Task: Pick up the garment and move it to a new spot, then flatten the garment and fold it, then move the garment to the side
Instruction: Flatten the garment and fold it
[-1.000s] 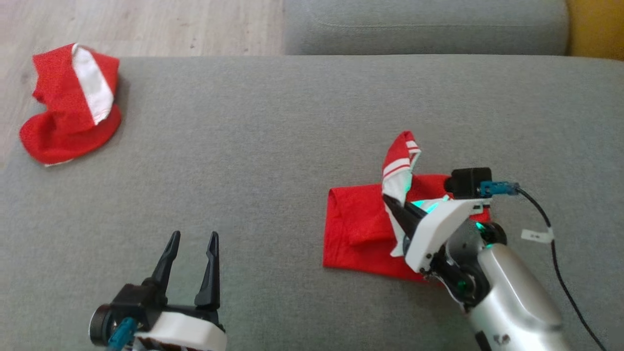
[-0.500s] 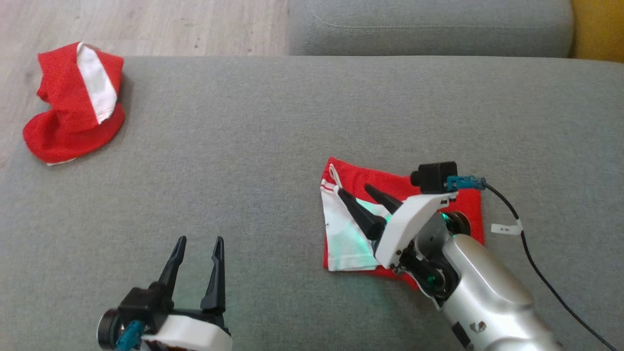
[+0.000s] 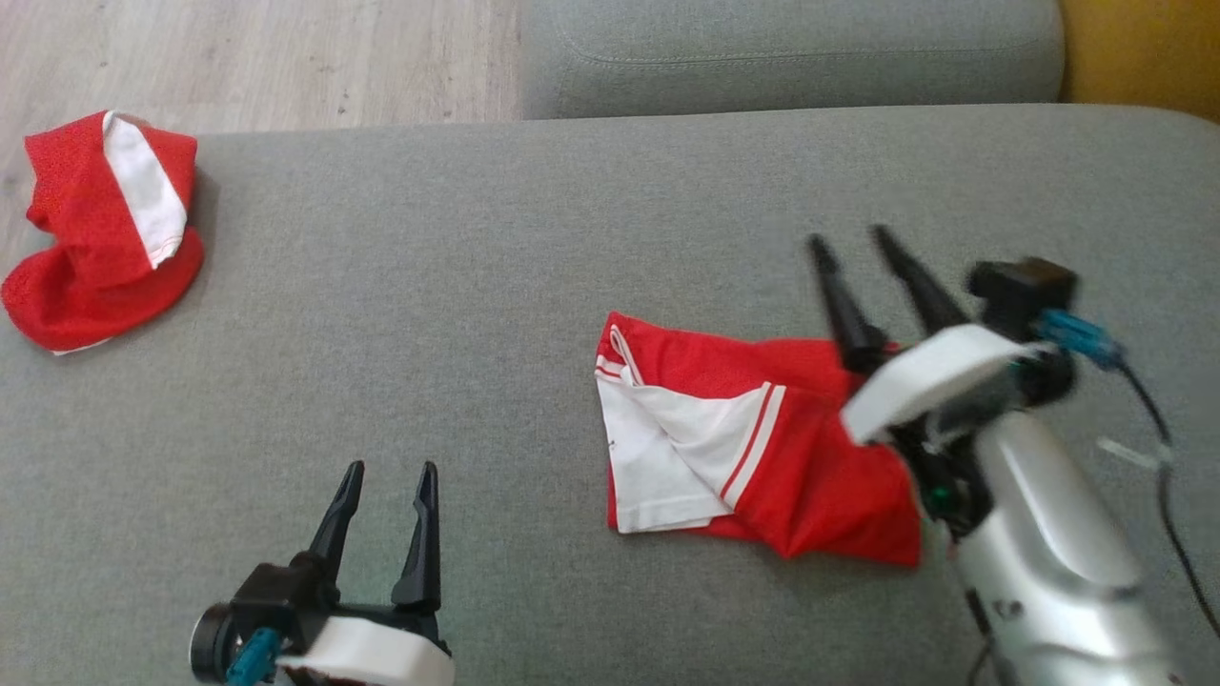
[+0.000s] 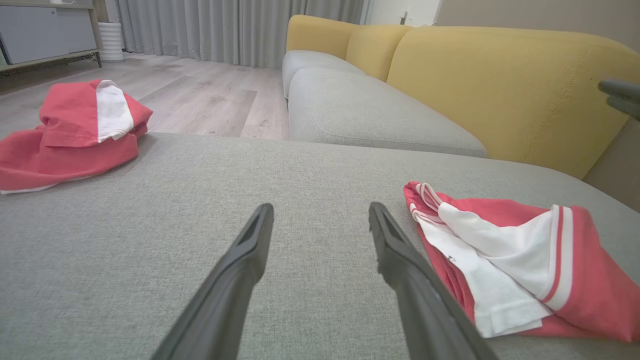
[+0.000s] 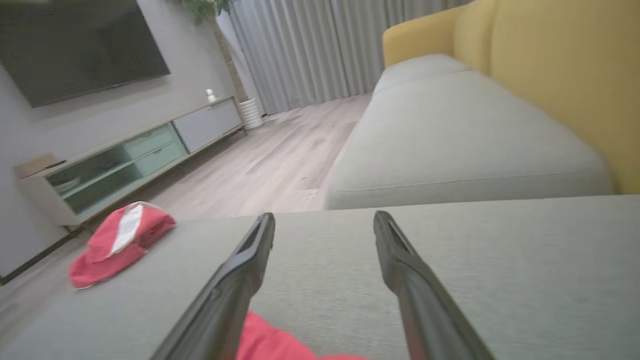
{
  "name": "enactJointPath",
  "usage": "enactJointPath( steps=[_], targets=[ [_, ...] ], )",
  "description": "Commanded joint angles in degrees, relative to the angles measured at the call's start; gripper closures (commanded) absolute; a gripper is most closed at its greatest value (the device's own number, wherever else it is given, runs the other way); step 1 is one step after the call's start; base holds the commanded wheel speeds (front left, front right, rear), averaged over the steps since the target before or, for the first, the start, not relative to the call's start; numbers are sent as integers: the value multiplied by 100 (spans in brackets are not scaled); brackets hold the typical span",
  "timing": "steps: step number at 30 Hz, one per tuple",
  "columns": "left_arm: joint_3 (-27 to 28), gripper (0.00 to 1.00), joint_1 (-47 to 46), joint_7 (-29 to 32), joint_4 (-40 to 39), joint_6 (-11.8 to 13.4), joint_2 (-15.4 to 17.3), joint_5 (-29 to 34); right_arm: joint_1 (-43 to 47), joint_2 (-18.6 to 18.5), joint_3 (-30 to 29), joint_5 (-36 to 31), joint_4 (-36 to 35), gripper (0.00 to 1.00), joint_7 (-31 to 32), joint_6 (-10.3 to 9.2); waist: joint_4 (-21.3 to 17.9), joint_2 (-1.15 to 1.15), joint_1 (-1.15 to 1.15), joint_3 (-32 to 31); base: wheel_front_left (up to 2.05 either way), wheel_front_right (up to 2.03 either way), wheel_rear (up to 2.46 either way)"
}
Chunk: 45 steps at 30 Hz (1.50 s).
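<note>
Hovering with its two dark fingers spread and nothing between them, the right end effector (image 3: 850, 240) sits above the far-right edge of the red mesh garment with a white striped panel (image 3: 810, 476). That garment lies folded on the grey fabric sofa cushion (image 3: 496, 248), below and left of it. The left end effector (image 3: 392, 469), likewise open and empty, rests well apart on the garment's other side. Folding looks nearly finished, so the next move likely calls for regrasping an edge to fold again or shift it aside. There are two end effectors and two garments, the second being a crumpled red-and-white garment (image 3: 95, 238) far off left.
</note>
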Motion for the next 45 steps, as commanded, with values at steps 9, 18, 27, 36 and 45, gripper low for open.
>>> enactJointPath(
  steps=[9, 18, 27, 36, 45],
  targets=[
    [223, 0, -250, -80, -238, 88, 184, 28, 1061, 104, -1136, -1218, -665, 89, -186, 21, 11, 0, 0, 36, 0, 0, 0],
    [279, 0, -225, -84, -319, 126, 258, -3, 1561, 229, -1279, -1288, -369, 100, -124, 21, 203, 0, 0, 63, 0, 0, 0],
    [279, 0, -267, -73, -329, 153, 285, -2, 995, 238, -122, -598, 613, 100, -316, 21, 500, 0, 0, 83, 0, 0, 0],
    [258, 0, -239, -61, -340, 195, 290, -22, 671, 238, 1843, -31, 831, 100, -328, 21, 656, 0, 0, 32, 0, 0, 0],
    [292, 0, -177, -83, -342, 260, 254, -65, 545, 239, 2339, 11, 841, 95, -856, 21, 421, 0, 0, 27, 0, 0, 0]
  ],
)
